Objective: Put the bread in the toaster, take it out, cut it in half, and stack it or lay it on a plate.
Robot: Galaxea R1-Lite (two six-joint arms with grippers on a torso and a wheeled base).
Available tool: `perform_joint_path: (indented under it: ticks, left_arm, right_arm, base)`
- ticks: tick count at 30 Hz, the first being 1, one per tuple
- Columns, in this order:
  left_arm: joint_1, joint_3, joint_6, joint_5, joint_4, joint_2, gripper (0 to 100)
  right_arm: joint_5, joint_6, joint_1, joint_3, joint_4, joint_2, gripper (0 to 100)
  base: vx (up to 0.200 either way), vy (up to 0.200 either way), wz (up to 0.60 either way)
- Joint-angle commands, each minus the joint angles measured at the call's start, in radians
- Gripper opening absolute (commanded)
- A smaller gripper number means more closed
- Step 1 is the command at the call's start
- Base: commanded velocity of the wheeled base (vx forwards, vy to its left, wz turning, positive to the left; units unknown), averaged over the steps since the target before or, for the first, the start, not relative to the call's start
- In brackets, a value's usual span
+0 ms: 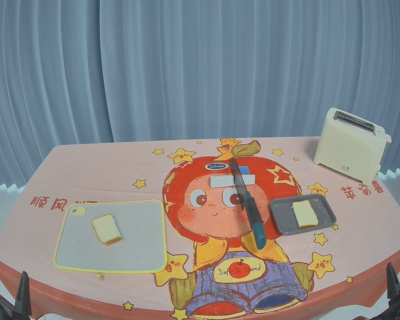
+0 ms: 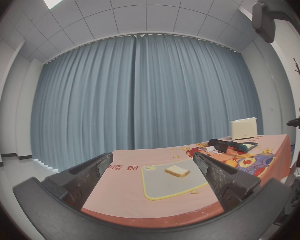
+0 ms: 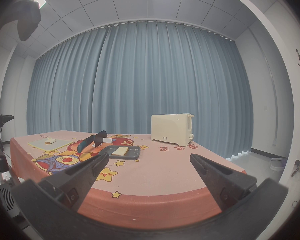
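Cream plastic makes up the toaster [image 1: 351,144], which stands at the right of the head view on the far corner of the pink cartoon-printed table [image 1: 98,165]. At the lower left of that frame lies a pale cutting board [image 1: 133,245] with a yellow rim. One bread piece [image 1: 106,229] lies flat on it, toward its left half, and a small crumb [image 1: 100,277] sits just off the board's near edge. Right of centre is a grey tray [image 1: 280,210] with a second bread piece [image 1: 305,213] lying inside it. Between board and tray lies a knife [image 1: 249,203]: its dark blade rests across small white and blue blocks [image 1: 222,181], and its teal handle points down the frame, ending just beside the tray. A blue-grey curtain [image 1: 200,58] fills the background. The left gripper [image 2: 152,158] sits at the lower left corner of the head view, off the table's near edge, its jaws spread wide and holding nothing. The right gripper [image 3: 148,158] sits at the lower right corner, equally wide and empty.
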Motion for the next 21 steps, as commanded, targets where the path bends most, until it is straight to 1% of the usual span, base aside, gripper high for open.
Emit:
perform_joint_path:
  ticks: [1,4,5,7,8,11,14,18,21]
  left_arm:
    - [0.0,0.016,0.005,-0.054,0.032,-0.016,100]
    - [0.0,-0.013,0.005,-0.074,0.109,-0.016,100]
    - [0.0,-0.028,0.005,-0.09,0.15,-0.016,100]
    - [0.0,-0.05,0.005,-0.115,0.191,-0.016,100]
    - [0.0,-0.064,0.003,-0.138,0.218,-0.016,100]
    - [0.0,-0.088,-0.007,-0.181,0.284,-0.016,100]
    - [-0.001,-0.105,-0.011,-0.19,0.314,-0.016,100]
    - [-0.001,-0.116,-0.011,-0.196,0.317,0.011,100]
    - [-0.003,-0.15,-0.011,-0.205,0.314,0.074,100]
  right_arm:
    - [0.0,0.0,0.0,0.018,-0.001,-0.016,100]
    - [0.0,0.0,0.0,0.018,0.001,-0.016,100]
    - [0.0,0.0,0.0,0.018,-0.001,-0.016,100]
    - [0.0,0.0,0.0,0.018,-0.001,-0.016,100]
    - [0.0,0.0,0.0,0.018,-0.001,-0.016,100]
    - [0.0,0.0,0.0,0.018,-0.001,-0.016,100]
    - [0.0,0.0,0.0,0.018,-0.001,-0.016,100]
    - [0.0,0.0,0.0,0.018,-0.001,-0.016,100]
    - [0.0,0.0,0.0,0.018,-0.001,-0.016,100]
  base:
    - [0.0,0.0,0.0]
    - [0.0,0.0,0.0]
    - [0.0,0.0,0.0]
    - [0.0,0.0,0.0]
    - [0.0,0.0,0.0]
    - [0.0,0.0,0.0]
    - [0.0,0.0,0.0]
    - [0.0,0.0,0.0]
    - [0.0,0.0,0.0]
